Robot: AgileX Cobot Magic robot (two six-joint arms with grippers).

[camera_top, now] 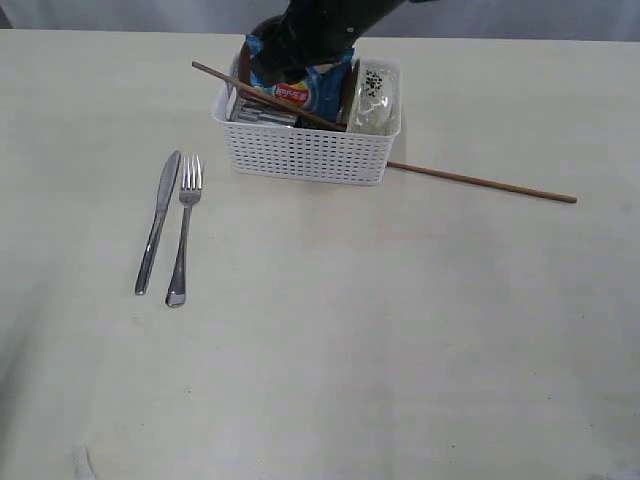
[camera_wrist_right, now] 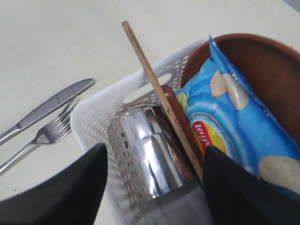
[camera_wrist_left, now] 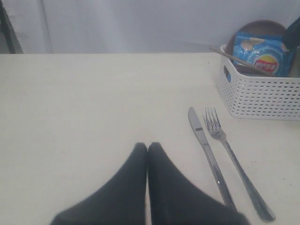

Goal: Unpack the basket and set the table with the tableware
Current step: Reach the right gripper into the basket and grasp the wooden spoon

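The white basket [camera_top: 305, 155] stands at the far middle of the table [camera_top: 380, 330]. In it are a steel cup [camera_wrist_right: 150, 150], a reddish-brown wooden spoon [camera_wrist_right: 180, 122], a brown plate [camera_wrist_right: 267, 70] and a bowl [camera_top: 372, 100]. One chopstick [camera_wrist_right: 159, 93] slants across the basket; the other chopstick [camera_top: 480, 182] lies on the table to its right. The knife [camera_top: 158, 222] and fork [camera_top: 184, 232] lie side by side, left of the basket. My right gripper [camera_wrist_right: 154, 149] is open over the steel cup, holding nothing. My left gripper [camera_wrist_left: 147, 146] is shut and empty, well away from the knife [camera_wrist_left: 208, 157].
A blue chip bag [camera_top: 300, 90] stands in the basket against the brown plate, right beside the slanting chopstick. My right arm [camera_top: 310, 30] hangs dark above the basket's far side. A pale curtain [camera_wrist_left: 140, 23] closes off the far edge of the table.
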